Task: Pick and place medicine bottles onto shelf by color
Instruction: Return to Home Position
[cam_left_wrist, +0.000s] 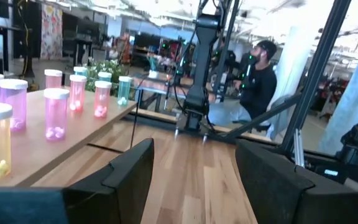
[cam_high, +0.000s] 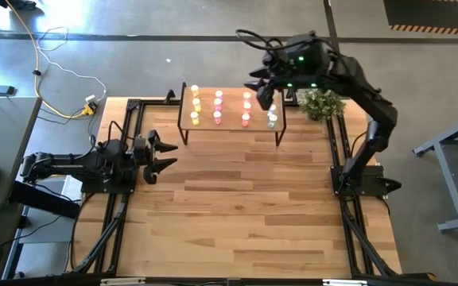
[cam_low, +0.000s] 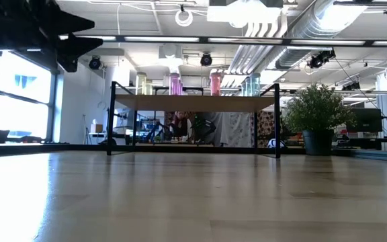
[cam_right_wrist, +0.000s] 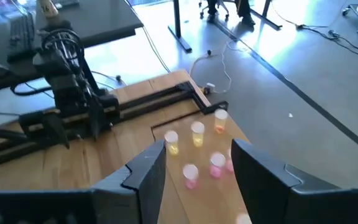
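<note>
12 med bottles (cam_high: 218, 106), 4 rows x3, on shelf (cam_high: 232, 113); R gripper (cam_right_wrist: 197, 152) above

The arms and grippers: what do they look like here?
Both the left arm and the right arm are near-black jointed links; the right shows small green lights near its wrist and a looping black cable. The left gripper and right gripper each end in two broad, angular dark fingers.

One small light-wood shelf (cam_high: 230, 111) on dark metal legs carries tiny white-capped cylinders: three yellow bottles (cam_high: 196, 104), three pink bottles (cam_high: 218, 106), three red-orange bottles (cam_high: 246, 108), and two pale green bottles (cam_high: 272, 120) showing, any others hidden under the right arm (cam_high: 355, 75). One leafy green potted plant (cam_high: 321, 103).
</note>
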Controlling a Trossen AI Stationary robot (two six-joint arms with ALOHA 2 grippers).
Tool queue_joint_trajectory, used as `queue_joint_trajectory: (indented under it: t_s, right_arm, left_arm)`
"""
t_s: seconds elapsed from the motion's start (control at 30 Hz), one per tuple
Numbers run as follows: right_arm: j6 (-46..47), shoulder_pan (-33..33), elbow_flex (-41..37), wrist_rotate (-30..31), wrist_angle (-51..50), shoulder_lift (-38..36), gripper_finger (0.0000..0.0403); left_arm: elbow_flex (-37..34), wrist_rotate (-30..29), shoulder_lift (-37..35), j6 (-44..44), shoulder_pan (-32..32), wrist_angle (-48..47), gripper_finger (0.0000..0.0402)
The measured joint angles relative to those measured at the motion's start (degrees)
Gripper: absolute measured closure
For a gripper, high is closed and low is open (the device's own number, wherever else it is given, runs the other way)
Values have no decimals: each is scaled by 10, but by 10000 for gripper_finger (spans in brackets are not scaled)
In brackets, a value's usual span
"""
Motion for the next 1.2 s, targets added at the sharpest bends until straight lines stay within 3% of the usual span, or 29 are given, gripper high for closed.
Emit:
queue_joint_trajectory:
  t_s: [0.2, 0.33, 0.47, 1.0, 1.2]
  right_arm:
    - [-14, 1, -9, 51, -59, -40, 230]
    - [-18, 6, -67, 75, -75, -72, 230]
    - [-7, 6, -191, 83, -33, -140, 230]
    - [77, 47, -726, 84, 230, -542, 230]
    - [113, 85, -914, 24, 374, -663, 230]
  left_arm:
    - [-48, -1, -7, -10, 1, 55, 186]
    - [-59, -4, -6, -6, 1, 58, 186]
    - [-59, -6, -6, 9, 1, 58, 186]
    - [-59, -6, -6, -39, 1, -8, 186]
    - [-59, -6, -6, -39, 1, -10, 186]
